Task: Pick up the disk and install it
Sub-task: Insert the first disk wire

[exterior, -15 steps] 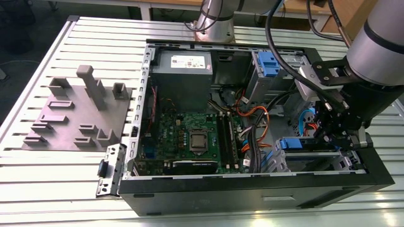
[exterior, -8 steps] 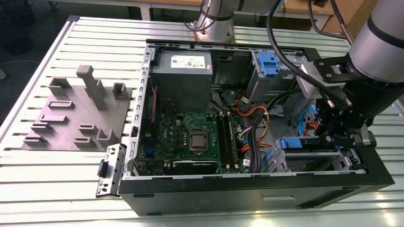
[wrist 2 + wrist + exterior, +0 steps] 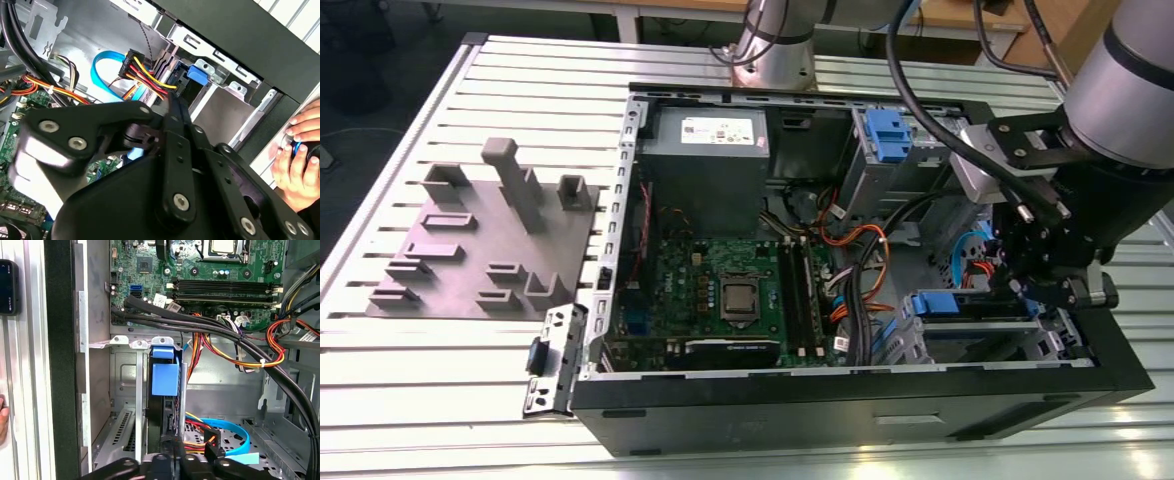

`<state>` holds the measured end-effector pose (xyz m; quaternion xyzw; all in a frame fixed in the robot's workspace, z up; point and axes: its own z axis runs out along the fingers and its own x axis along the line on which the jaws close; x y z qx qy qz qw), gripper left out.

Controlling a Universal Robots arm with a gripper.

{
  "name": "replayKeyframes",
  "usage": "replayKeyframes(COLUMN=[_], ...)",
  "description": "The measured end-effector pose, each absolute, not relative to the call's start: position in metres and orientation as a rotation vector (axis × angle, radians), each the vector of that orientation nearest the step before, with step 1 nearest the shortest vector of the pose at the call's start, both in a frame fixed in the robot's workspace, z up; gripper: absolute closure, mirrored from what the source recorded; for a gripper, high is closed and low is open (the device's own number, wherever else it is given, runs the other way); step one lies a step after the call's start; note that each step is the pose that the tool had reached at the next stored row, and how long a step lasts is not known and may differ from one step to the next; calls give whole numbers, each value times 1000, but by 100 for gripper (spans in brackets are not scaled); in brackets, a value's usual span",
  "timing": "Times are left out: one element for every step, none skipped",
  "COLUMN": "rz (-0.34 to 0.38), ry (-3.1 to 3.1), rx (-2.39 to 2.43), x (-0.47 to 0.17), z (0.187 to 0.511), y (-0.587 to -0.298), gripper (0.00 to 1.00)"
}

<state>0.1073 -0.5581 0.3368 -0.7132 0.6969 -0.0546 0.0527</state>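
Note:
The disk [image 3: 165, 379] stands on edge in a metal bay slot at the front corner of the open computer case [image 3: 854, 405], its blue carrier end facing out. It also appears as a blue block [image 3: 937, 303] in the exterior view and as a blue tab [image 3: 194, 75] in the second wrist view. My gripper [image 3: 174, 444] hangs over the same bay, on the exterior view's right [image 3: 1027, 290]. Its black fingers [image 3: 172, 102] narrow to a tip right at the disk's dark edge, nearly shut and still closing. Whether they touch the disk is hidden.
Bundled black, orange and yellow cables [image 3: 225, 335] and a blue data cable [image 3: 107, 65] run close beside the bay. The motherboard [image 3: 720, 290] and grey power-supply box [image 3: 707, 135] fill the case. A grey fixture plate [image 3: 480, 240] lies outside. A person's hand [image 3: 300, 145] rests by the case.

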Motion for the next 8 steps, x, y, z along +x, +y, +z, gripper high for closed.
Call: replayKeyframes(rz=[-166,-166,-166,-166,-165,-165,-165,-164], ry=[2119,2119,2119,2119,2119,2119,2119,2120], rx=[-2168,-2169,-2169,-2169,-2169,-2169,-2169,-2169], x=[107,107,107,107,107,107,107,107], z=[337,337,337,337,337,337,337,337], y=[-558,-558,-558,-558,-558,-558,-558,-558], gripper=[84,89,89,89,89,89,89,89])
